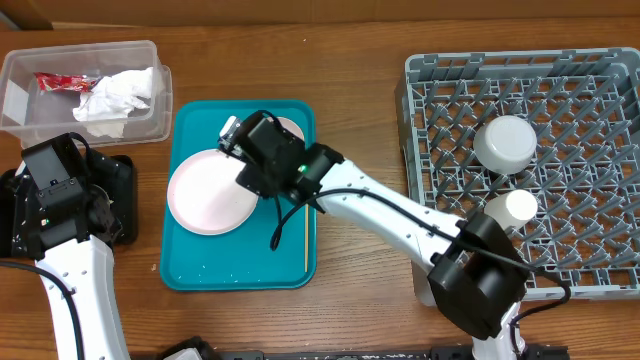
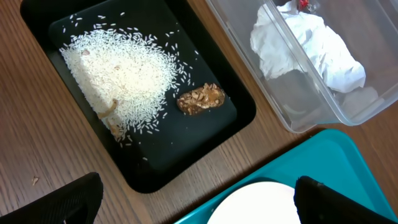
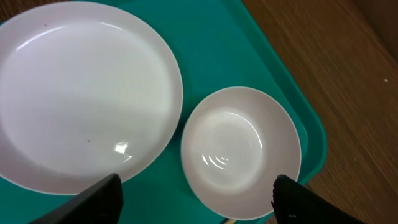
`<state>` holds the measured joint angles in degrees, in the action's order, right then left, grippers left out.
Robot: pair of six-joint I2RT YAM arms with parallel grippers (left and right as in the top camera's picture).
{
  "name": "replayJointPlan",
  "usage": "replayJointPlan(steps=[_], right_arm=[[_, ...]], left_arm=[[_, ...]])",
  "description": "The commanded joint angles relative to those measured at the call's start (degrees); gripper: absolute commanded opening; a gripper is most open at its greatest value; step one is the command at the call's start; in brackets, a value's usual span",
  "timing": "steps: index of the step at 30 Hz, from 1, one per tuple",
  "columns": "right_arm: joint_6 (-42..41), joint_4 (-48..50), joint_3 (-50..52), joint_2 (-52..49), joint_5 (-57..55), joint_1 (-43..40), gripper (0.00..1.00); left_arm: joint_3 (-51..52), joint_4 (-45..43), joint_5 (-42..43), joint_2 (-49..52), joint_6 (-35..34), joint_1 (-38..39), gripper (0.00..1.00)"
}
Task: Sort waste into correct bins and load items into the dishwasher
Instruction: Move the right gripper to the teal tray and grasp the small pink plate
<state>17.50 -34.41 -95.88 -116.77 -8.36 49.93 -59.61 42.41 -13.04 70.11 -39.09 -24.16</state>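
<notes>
The large pale plate (image 1: 205, 195) and pink saucer (image 1: 292, 128) lie on the teal tray (image 1: 240, 265). My right gripper (image 1: 255, 150) hovers open over them, with the saucer (image 3: 239, 149) between its fingers (image 3: 196, 196) and the plate (image 3: 81, 87) to the left. The clear tub (image 1: 20, 110) holds the red wrapper (image 1: 65, 82) and white tissues (image 1: 118, 95). The black tray (image 2: 205, 134) holds rice (image 2: 118, 78) and the brown lump (image 2: 200, 99). My left gripper (image 2: 196, 199) is open and empty above the black tray's near edge. The white bowl (image 1: 505, 143) and cup (image 1: 512, 208) sit in the grey rack (image 1: 420, 70).
A thin wooden stick (image 1: 305, 235) lies along the teal tray's right side. The left arm (image 1: 60, 190) covers most of the black tray in the overhead view. The right arm stretches from the front right across the table to the teal tray.
</notes>
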Motion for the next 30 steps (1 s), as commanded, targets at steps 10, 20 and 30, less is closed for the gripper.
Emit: replayJointPlan(steps=[10,20,30], right_arm=[[2.45,-1.09,-0.48,-6.95,6.16,-1.75,0.78],[2.45,-3.02,0.26,-7.67,7.19,-1.99,0.72],[1.79,-2.82,1.66,-7.69,7.67,-2.08,0.68]], left_arm=[[-0.5,0.0,0.02,-0.04,-0.76,-0.46,1.0],[-0.5,0.0,0.02,-0.04,-0.79,-0.46,1.0],[-0.5,0.0,0.02,-0.04,-0.76,-0.46,1.0]])
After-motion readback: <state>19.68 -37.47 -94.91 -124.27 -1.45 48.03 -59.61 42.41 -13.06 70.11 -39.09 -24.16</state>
